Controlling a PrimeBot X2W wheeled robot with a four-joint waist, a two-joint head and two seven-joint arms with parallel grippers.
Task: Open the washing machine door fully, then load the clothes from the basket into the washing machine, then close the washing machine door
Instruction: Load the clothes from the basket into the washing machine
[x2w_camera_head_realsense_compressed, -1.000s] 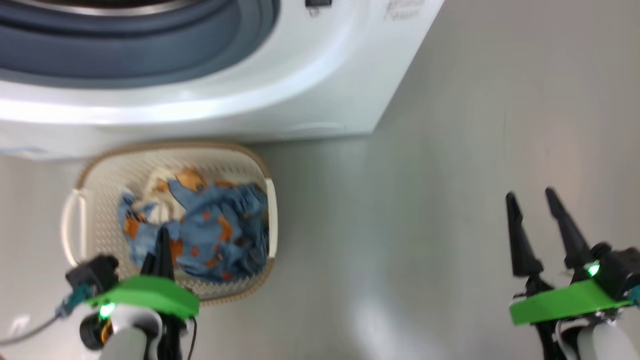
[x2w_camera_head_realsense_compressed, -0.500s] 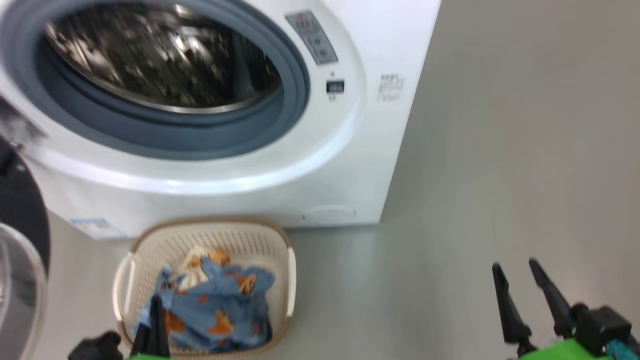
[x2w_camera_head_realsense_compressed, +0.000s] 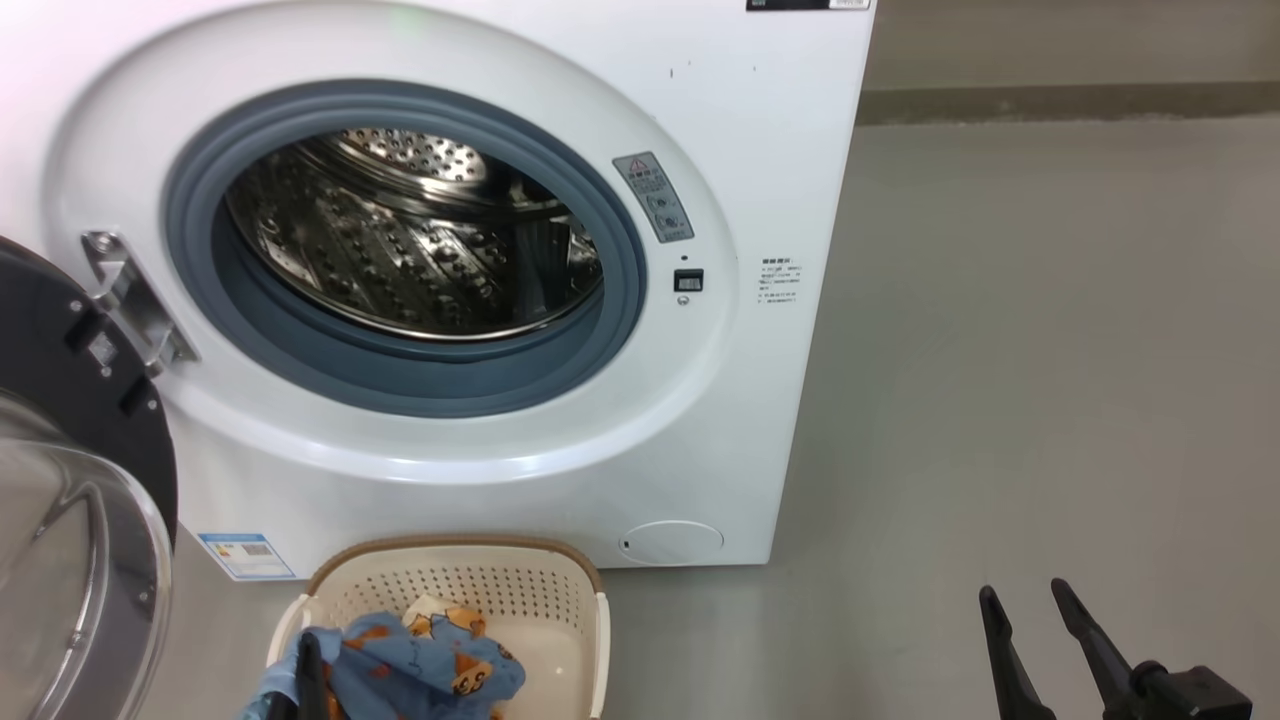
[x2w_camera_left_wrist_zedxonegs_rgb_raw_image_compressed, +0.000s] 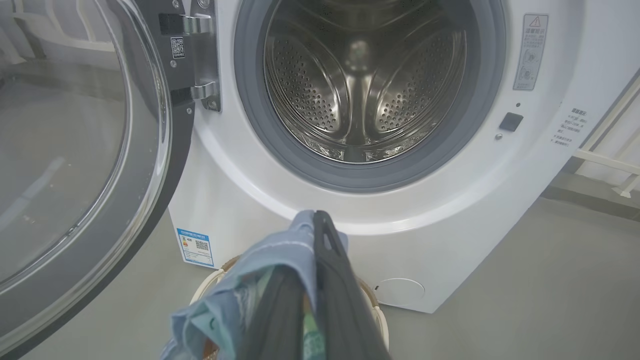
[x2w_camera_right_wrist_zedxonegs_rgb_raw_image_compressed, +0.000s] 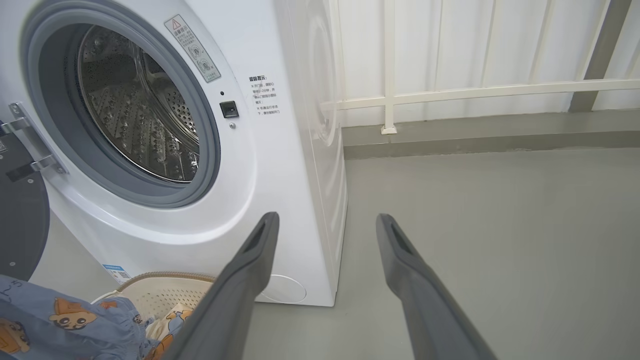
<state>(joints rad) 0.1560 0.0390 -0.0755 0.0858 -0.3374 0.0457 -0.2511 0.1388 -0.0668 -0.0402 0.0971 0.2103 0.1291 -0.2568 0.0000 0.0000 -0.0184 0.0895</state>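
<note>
1. While the washing machine door (x2w_camera_head_realsense_compressed: 120, 400) hangs wide open, my left gripper (x2w_camera_left_wrist_zedxonegs_rgb_raw_image_compressed: 322, 225) pinches blue clothes (x2w_camera_left_wrist_zedxonegs_rgb_raw_image_compressed: 280, 255) over the basket (x2w_camera_head_realsense_compressed: 500, 590).
2. My right gripper (x2w_camera_right_wrist_zedxonegs_rgb_raw_image_compressed: 325, 222) has its fingers apart above the smooth grey floor (x2w_camera_head_realsense_compressed: 1050, 350).
3. White wall panels (x2w_camera_right_wrist_zedxonegs_rgb_raw_image_compressed: 450, 50) stand behind.

This looks like a laundry corner in a plain utility space, not a furnished room. A white front-loading washing machine (x2w_camera_head_realsense_compressed: 760, 150) stands straight on a smooth grey floor (x2w_camera_head_realsense_compressed: 1050, 350), a blue energy sticker (x2w_camera_head_realsense_compressed: 246, 556) on its front. A small cream basket (x2w_camera_head_realsense_compressed: 540, 595) of clothes (x2w_camera_head_realsense_compressed: 420, 670) sits at its foot. Beyond it, white ribbed wall panels (x2w_camera_right_wrist_zedxonegs_rgb_raw_image_compressed: 475, 45) carry a cream rail (x2w_camera_right_wrist_zedxonegs_rgb_raw_image_compressed: 500, 92) above a grey kerb (x2w_camera_right_wrist_zedxonegs_rgb_raw_image_compressed: 500, 132). It may be a balcony or a test room; from here I can't say which.
</note>
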